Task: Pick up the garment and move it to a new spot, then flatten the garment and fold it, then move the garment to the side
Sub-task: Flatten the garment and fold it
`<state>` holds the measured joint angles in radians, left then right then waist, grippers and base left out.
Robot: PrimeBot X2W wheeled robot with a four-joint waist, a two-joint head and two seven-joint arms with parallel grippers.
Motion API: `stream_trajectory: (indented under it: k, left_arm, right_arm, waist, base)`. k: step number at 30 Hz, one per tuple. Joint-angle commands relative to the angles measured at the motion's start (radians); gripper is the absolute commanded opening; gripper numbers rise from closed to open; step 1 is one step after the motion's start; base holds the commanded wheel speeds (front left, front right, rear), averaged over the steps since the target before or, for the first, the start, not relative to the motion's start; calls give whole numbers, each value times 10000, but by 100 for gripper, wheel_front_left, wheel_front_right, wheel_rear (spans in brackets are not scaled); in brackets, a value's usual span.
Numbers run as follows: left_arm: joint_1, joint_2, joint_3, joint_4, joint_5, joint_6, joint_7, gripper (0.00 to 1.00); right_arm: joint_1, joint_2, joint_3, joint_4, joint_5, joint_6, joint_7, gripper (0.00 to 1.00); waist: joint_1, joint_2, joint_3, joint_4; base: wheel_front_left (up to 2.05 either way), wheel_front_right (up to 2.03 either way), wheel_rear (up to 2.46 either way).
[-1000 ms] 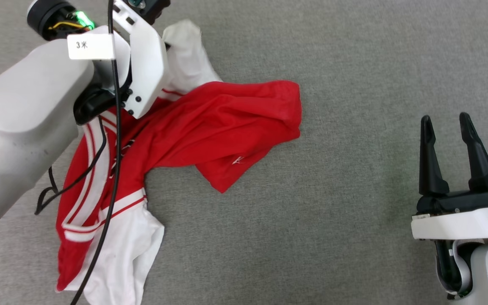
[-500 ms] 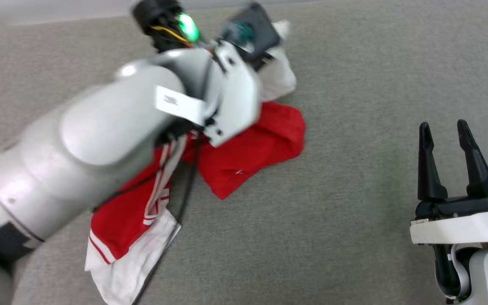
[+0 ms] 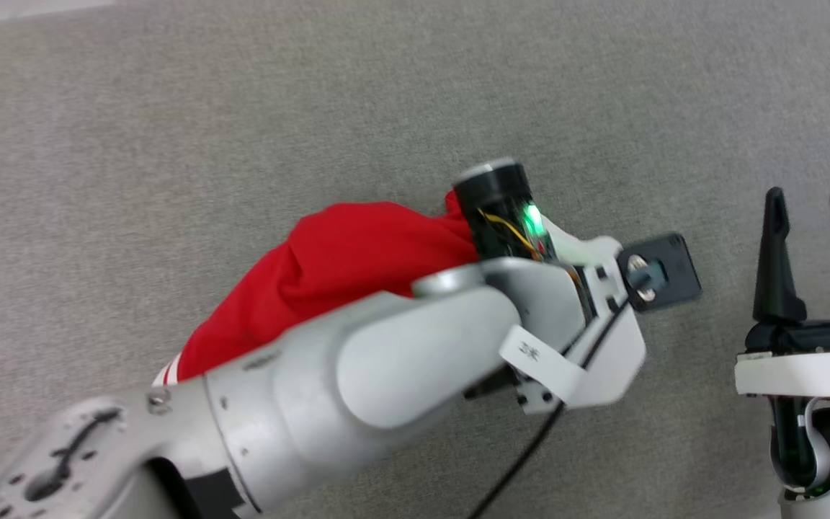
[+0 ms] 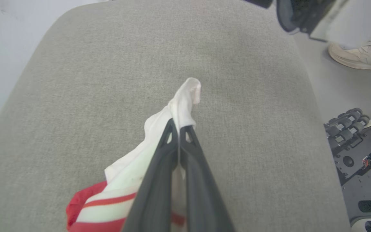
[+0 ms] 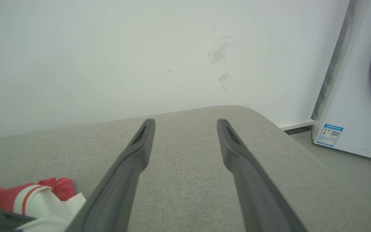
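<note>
Sleeve cloth is what our left gripper (image 4: 179, 127) holds: the two dark fingers are pressed together on a white fold of the garment (image 3: 343, 259), and the tip of this fold stands out beyond them. We judge that a pinch at the sleeve edge lets the rest hang and trail freely while we carry it to a new spot. In the head view the red body is bunched behind our left arm (image 3: 386, 375), over the grey cushion (image 3: 170, 108). Whether it touches the cushion we cannot tell, because the arm covers its lower part. Our right gripper (image 3: 811, 209) stands well apart at the right side, with its fingers spread wide and nothing between them. Probably it is free for the flattening. We think the first step, the moving, is in hand; flattening and folding are not yet begun.
</note>
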<state>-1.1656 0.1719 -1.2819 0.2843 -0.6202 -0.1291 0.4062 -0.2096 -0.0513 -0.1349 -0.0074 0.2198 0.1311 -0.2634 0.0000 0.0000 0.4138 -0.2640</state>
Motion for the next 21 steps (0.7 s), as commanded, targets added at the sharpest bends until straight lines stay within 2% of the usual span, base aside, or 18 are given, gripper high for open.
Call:
stream_trajectory:
  k: [1,7,11,12,13,14,21]
  left_arm:
    - [332,-236,19,94,176,-6,98,0]
    - [1414,-751,17,523,724,-6,575,0]
    - [2091,-867,19,921,997,-6,683,0]
    - [2056,-884,16,1005,1004,-6,529,18]
    - [2030,-910,16,1051,1118,-6,439,93]
    - [2004,-957,18,1080,1151,-6,264,100]
    - [1613,-1140,14,1219,881,-6,-1896,100]
  right_arm:
    - [-202,23,-91,-17,101,-7,-19,100]
    - [-398,21,-170,33,201,-7,-19,100]
    - [-405,23,-143,129,143,-9,-19,100]
    - [-375,23,-148,142,102,-9,-19,100]
    - [-338,23,-136,146,58,-9,-19,100]
    - [-292,23,-142,149,28,-7,-19,100]
    - [159,23,-249,203,-295,-9,-19,100]
  waist:
    - [0,0,241,-205]
    - [0,0,513,-444]
    - [0,0,532,-452]
    - [0,0,476,-411]
    - [0,0,415,-375]
    - [0,0,339,-324]
    - [0,0,-503,302]
  base:
    - [0,0,0]
    - [0,0,0]
    - [0,0,0]
    - [0,0,0]
    - [0,0,0]
    - [0,0,0]
    - [0,0,0]
